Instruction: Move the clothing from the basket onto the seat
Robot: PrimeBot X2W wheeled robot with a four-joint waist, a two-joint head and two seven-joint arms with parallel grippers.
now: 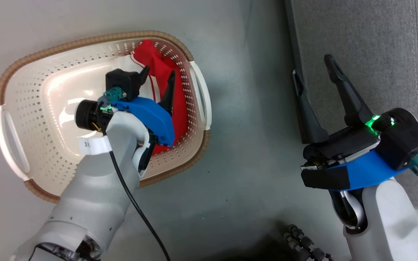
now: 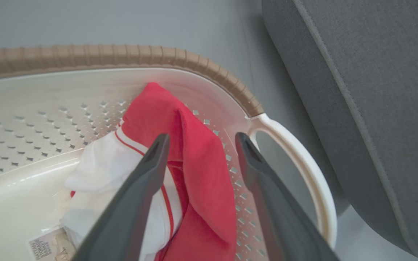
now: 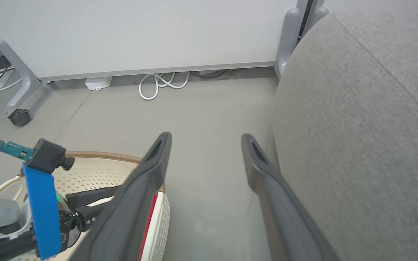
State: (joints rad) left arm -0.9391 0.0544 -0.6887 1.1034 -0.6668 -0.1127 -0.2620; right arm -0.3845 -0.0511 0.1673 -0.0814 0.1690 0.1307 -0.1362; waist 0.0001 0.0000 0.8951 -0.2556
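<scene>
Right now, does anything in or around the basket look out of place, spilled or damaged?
Nothing looks spilled or damaged. The clothing lies crumpled against the basket wall, at the end nearest the seat, riding up the side rather than flat on the bottom.

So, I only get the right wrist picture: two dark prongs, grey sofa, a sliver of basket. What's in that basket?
Observer: Red clothing, bunched against the basket wall on the side facing the sofa.
Operator: Has the other arm grabbed it?
Observer: No. The left gripper is open, its fingers astride a red fold and not closed on it.
Operator: Is it all red?
Observer: No. The left wrist view shows a white panel with red stripes, and a label on the basket floor beside it.
</scene>
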